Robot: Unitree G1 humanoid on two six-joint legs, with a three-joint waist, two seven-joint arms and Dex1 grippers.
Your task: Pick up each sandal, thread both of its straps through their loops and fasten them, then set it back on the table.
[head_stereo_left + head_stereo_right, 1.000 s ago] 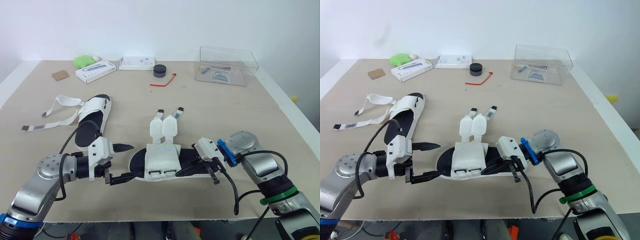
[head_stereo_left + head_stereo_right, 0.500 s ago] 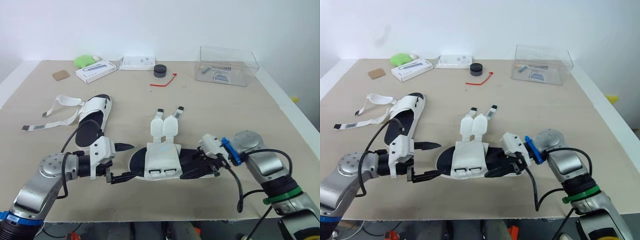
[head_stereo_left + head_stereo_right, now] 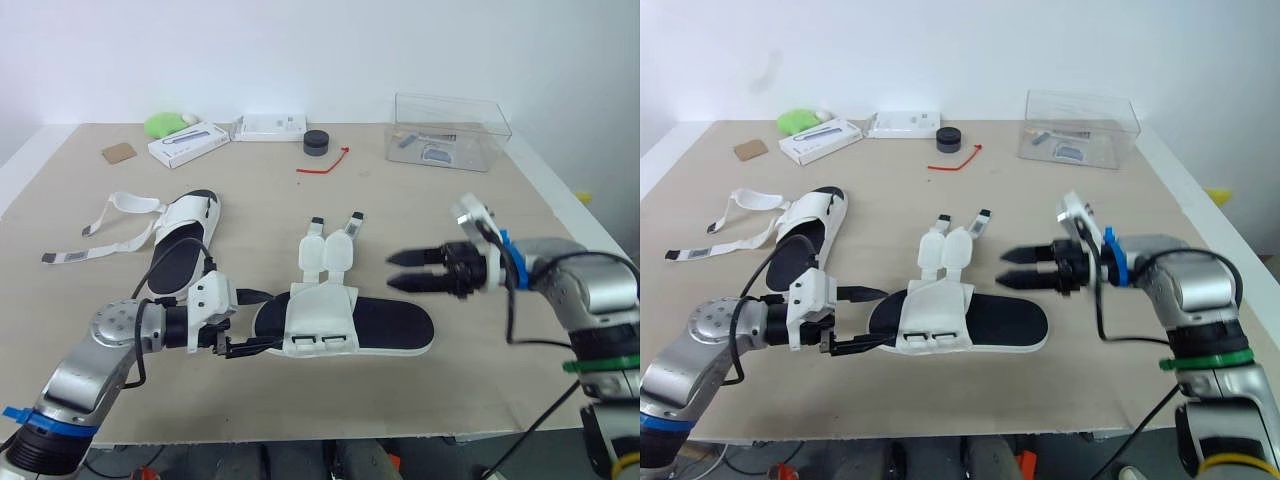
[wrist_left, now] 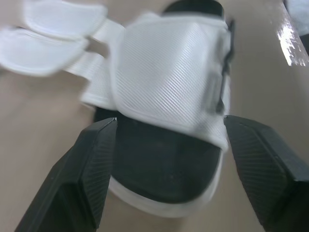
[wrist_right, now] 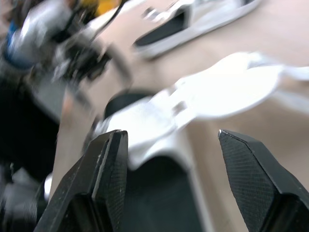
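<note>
My left gripper gapes wide around the left end of the near sandal, clamping nothing; my right gripper hovers open and empty above its right end; both straps lie loose, unthreaded; the far-left sandal likewise; by my judgement, nothing is fastened yet.

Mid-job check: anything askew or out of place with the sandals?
Nothing damaged or spilled. Both are unfastened: on the near sandal two strap tabs splay loose beyond the upper, and from the far sandal long straps trail over the table toward the robot's left. The left gripper and right gripper are open, holding nothing.
</note>
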